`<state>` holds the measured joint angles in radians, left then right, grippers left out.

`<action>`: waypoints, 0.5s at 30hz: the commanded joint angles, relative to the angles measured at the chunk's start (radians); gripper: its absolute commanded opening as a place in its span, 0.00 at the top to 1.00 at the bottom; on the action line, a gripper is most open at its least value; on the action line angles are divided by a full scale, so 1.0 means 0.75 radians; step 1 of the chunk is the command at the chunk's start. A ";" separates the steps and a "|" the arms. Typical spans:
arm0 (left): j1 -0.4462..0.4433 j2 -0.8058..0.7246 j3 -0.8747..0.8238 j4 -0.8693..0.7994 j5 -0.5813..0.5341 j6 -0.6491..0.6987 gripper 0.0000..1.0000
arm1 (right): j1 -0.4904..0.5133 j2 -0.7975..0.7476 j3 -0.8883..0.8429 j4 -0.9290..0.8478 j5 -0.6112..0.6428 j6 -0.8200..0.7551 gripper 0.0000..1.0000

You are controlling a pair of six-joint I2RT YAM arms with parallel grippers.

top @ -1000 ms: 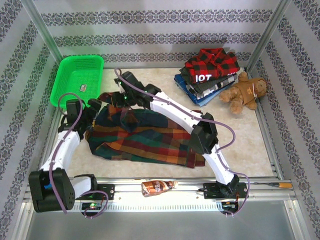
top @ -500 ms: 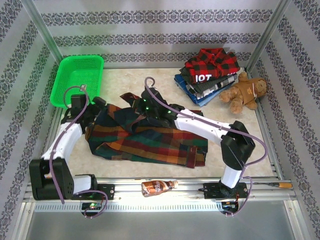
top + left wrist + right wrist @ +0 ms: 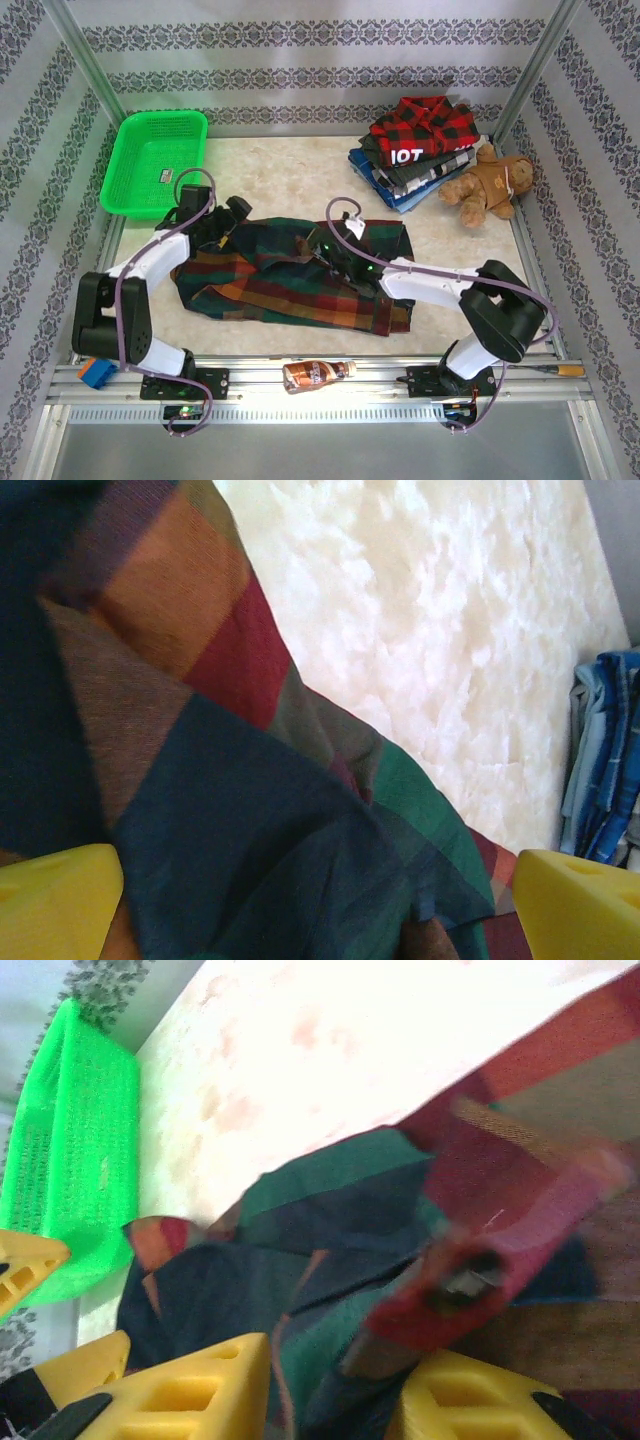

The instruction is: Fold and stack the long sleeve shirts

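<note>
The top view looks down from above and behind the arm bases, taking in the whole surface (image 3: 300,165). Both wrist views sit close over the plaid shirt (image 3: 250,840) — the left facing across to the folded stack (image 3: 605,760), the right toward the green basket (image 3: 70,1150) — all three also visible from above.

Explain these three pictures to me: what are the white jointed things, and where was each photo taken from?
Those are two robot arms bolted at the table's near edge. One picture looks down from above; the others come from a camera on each wrist, so the yellow blocks are the arms' own fingers. On the table lie a large plaid shirt, a stack of folded shirts, a teddy bear and a green basket. The left fingers stand wide open over the plaid shirt. Cloth bunches between the right fingers; whether they grip it is unclear.
</note>
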<state>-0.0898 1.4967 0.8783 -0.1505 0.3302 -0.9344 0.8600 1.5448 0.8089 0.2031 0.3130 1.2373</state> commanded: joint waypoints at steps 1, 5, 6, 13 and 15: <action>-0.064 0.100 0.038 0.121 0.077 -0.043 0.00 | 0.028 -0.084 -0.114 -0.023 0.146 0.227 0.57; -0.086 0.181 0.071 0.157 0.125 -0.046 0.00 | 0.046 -0.228 -0.246 -0.227 0.177 0.380 0.51; -0.087 0.190 0.086 0.149 0.134 -0.032 0.00 | 0.047 -0.281 -0.271 -0.291 0.191 0.385 0.50; -0.085 0.188 0.165 -0.006 0.217 0.117 0.00 | 0.035 -0.610 -0.254 -0.589 0.320 0.122 0.29; -0.085 0.177 0.179 -0.071 0.214 0.166 0.00 | -0.028 -0.640 -0.292 -0.473 0.228 0.027 0.25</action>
<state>-0.1509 1.6485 0.9901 -0.1158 0.4641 -0.8925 0.8749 1.0889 0.6018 -0.1417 0.4782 1.3666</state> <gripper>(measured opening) 0.997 0.745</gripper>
